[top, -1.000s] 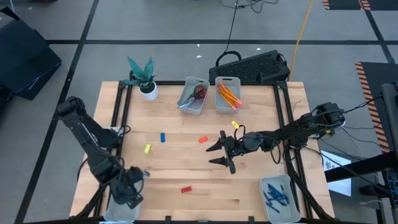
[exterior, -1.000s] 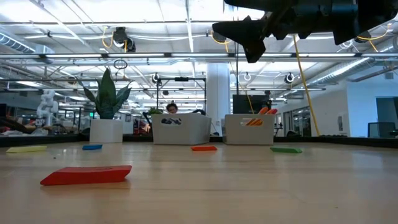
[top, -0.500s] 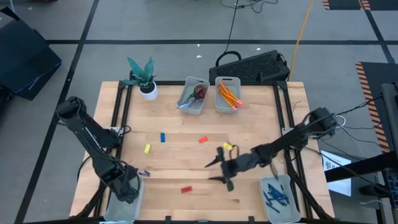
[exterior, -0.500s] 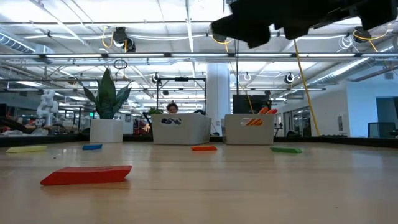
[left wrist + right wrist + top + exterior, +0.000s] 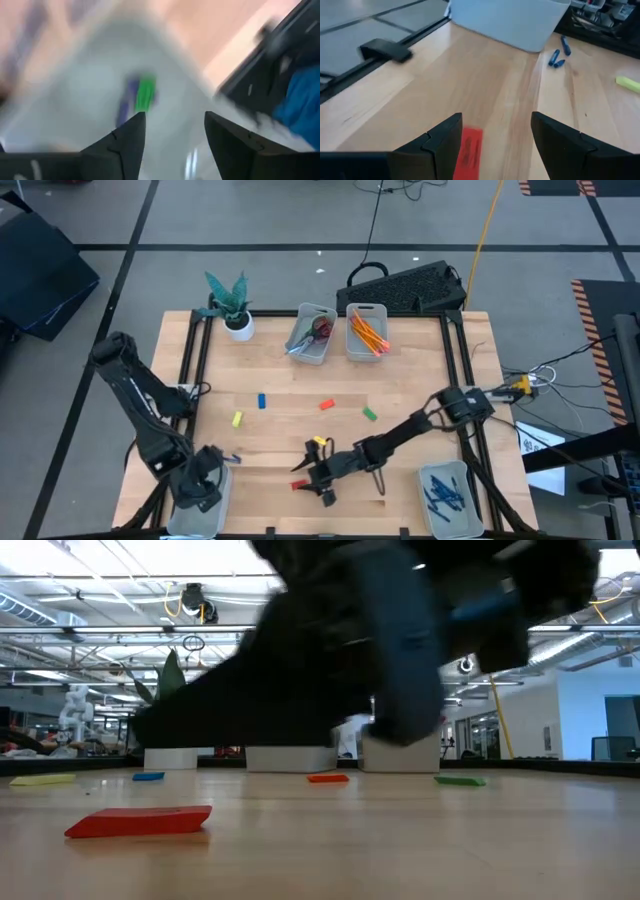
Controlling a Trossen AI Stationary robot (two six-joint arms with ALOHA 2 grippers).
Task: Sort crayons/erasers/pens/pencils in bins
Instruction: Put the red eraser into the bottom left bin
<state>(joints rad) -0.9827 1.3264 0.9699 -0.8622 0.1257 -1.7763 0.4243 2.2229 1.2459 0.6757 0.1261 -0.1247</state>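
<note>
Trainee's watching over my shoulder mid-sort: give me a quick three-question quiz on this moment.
1. True or false: the right claw is open, with the flat red rectangular eraser lying on the wooden table between its fingers.
2. The back-right pale translucent bin holds: A long orange pencils; B crayons; C erasers.
3. Fill in: the left claw hangs over the front-left bin, which holds a ____ eraser.
Key: 1 true; 2 A; 3 green.
</note>
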